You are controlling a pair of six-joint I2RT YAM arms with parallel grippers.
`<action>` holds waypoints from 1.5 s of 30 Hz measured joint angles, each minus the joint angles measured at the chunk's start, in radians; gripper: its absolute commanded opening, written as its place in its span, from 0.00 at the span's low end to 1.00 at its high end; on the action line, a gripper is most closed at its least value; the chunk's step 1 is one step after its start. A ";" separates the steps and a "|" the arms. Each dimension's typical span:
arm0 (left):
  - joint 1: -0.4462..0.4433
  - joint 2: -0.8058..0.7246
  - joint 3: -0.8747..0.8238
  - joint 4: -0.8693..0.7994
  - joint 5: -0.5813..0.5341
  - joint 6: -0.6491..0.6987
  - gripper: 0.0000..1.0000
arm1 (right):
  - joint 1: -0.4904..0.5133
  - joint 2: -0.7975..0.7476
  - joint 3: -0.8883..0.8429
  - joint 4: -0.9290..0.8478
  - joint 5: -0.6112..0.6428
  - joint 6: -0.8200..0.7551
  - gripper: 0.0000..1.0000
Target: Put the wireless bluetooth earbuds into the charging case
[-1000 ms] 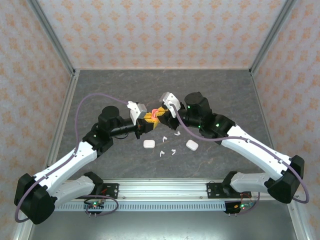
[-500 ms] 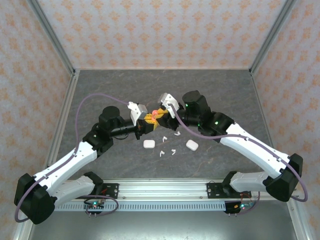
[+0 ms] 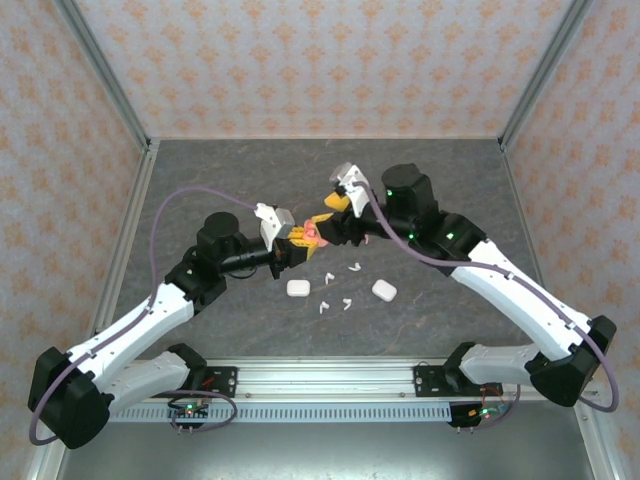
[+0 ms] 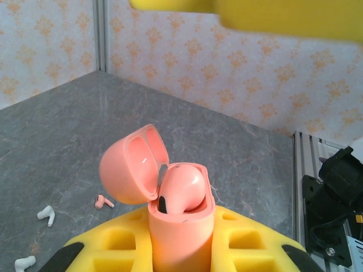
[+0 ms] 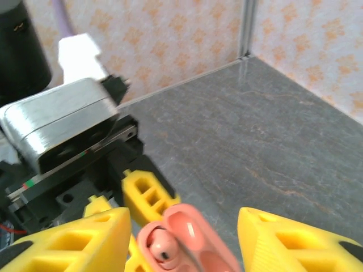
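Note:
A salmon-pink charging case (image 4: pixel 180 226) stands upright with its lid (image 4: pixel 131 165) swung open, and my left gripper (image 4: pixel 181 229) is shut on its body. One pink earbud (image 4: pixel 182 188) sits in the case's well. From above, the case (image 3: pixel 310 234) is held over the mid-table by the left gripper (image 3: pixel 298 238). My right gripper (image 3: pixel 335 216) hovers just right of it and a little above. Its yellow fingers (image 5: pixel 74 241) stand open on either side of the case (image 5: pixel 187 238), not touching it. A second pink earbud (image 4: pixel 102 201) lies on the table.
Two white closed cases (image 3: pixel 297 288) (image 3: pixel 383 290) lie in front of the grippers. Loose white earbuds (image 3: pixel 328 276) (image 3: pixel 354 267) (image 3: pixel 323 306) are scattered between them. Patterned walls and metal posts enclose the grey table (image 3: pixel 450 190).
My right gripper has opened and drawn back up and to the right from the pink case. The left gripper still holds the case in the same place.

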 measured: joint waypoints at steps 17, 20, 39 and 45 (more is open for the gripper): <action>0.000 -0.044 -0.001 -0.007 -0.015 0.013 0.00 | -0.254 0.316 -0.071 -0.118 0.102 0.285 0.51; 0.000 -0.046 -0.001 -0.008 -0.018 0.013 0.00 | -0.258 0.458 -0.055 -0.148 0.120 0.294 0.47; 0.000 -0.092 -0.007 -0.033 -0.041 0.031 0.00 | -0.264 0.786 0.116 -0.192 0.292 0.295 0.37; 0.000 -0.092 -0.007 -0.036 -0.041 0.031 0.00 | -0.264 0.829 0.145 -0.215 0.307 0.294 0.35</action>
